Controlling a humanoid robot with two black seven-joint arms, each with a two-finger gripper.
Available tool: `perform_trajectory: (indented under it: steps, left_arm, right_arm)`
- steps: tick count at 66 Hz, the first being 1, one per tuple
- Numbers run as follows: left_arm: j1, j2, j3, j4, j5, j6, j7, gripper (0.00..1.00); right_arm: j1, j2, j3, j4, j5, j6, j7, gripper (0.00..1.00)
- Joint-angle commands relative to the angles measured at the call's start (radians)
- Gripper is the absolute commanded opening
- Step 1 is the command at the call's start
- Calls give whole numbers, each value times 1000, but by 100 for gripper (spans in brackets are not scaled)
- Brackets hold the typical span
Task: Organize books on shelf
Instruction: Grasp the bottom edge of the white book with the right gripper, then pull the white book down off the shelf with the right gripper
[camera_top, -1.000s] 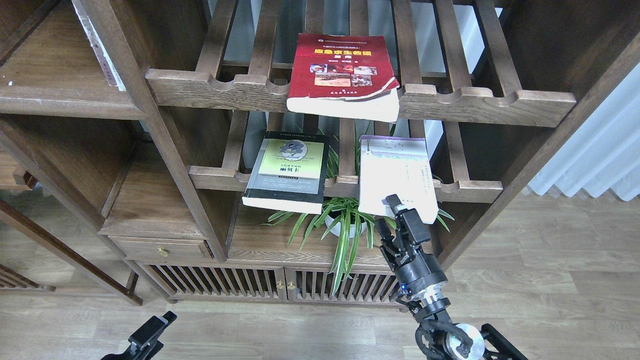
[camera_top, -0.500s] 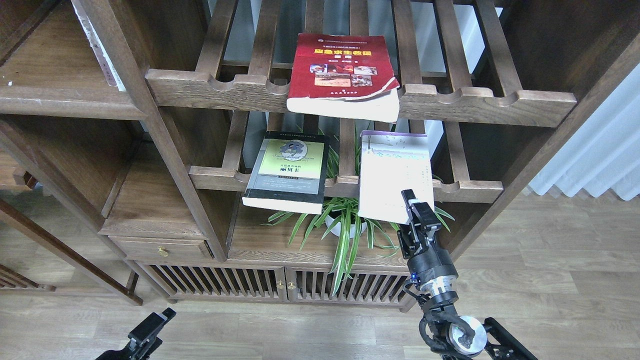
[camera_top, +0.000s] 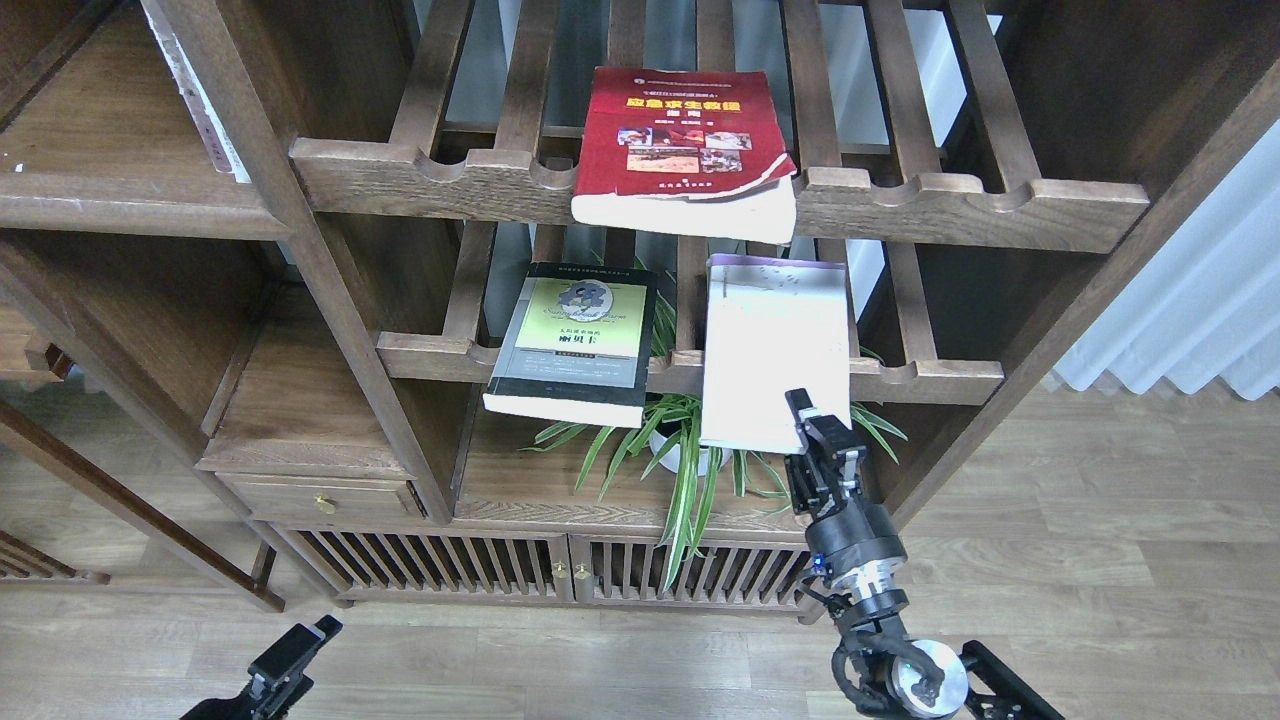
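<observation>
The thick red book lies flat on the upper slatted rack, overhanging its front rail. The black-grey book with a yellow-green panel lies on the lower slatted rack, also overhanging. The pale lavender-white book lies to its right on the same rack. My right gripper is shut on that book's near right corner, from below and in front. My left gripper is low at the bottom left, far from the books, too small and dark to read. The solid dark-brown shelf is at the upper left.
A spider plant in a white pot stands under the lower rack, just left of my right arm. A thin white book leans against the post on the solid shelf. A drawer and slatted cabinet doors are below.
My right gripper closed on the pale book's near corner and turned it. The book now lies straighter and further left. The other books and my left arm hardly moved.
</observation>
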Motion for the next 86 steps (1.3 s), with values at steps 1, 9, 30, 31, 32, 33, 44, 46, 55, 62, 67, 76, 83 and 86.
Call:
perform_trajectory:
  steps: [1,9,30,31,32,33,44,46,55,62,67,76,83,86]
  left_arm:
    - [4,3,14,-8,4,0,6,100]
    - [11,-3,22,-15,9,0,12,100]
    - [7,-37,25,-17,9,0,-1,100]
    - [5,-37,25,-15,9,0,-1,100]
    - [5,-37,25,-15,9,0,-3,100]
    - [5,-37,25,-15,7,0,-3,100]
    - [7,-37,29,-47,6,0,-4,100]
    - [8,-37,29,-61,6,0,-4,100]
    - [7,-45,35,-143,6,0,-3,100]
    - [1,-71,66,-158,6,0,-1,100]
    - [1,-88,77,-159,6,0,0,100]
    - [2,-121,98,-159,9,0,5,100]
    - [1,-141,118,-159,9,0,9,100]
    - [1,-154,118,-159,9,0,9,100]
  right_arm:
    - [-48,0,-32,6,-1,0,-1,4]
    - [-112,0,-76,26,-9,0,-3,4]
    - [-186,-8,-144,26,-14,0,-3,5]
    - [-187,-9,-148,26,-14,0,-3,5]
    - [-187,-9,-154,26,-15,0,-3,5]
    - [-189,-11,-161,24,-15,0,-3,5]
    - [-189,-25,-191,20,-17,0,-9,5]
    - [-186,-29,-196,18,-18,0,-15,5]
    - [-177,-46,-254,-5,-18,0,-42,6]
    - [-172,-48,-276,-28,-18,0,-69,6]
    - [-172,-48,-285,-34,-18,0,-91,6]
    - [-170,-39,-303,-36,-18,0,-118,6]
    - [-158,-31,-334,-37,-18,0,-124,6]
    - [-155,-28,-345,-37,-20,0,-127,6]
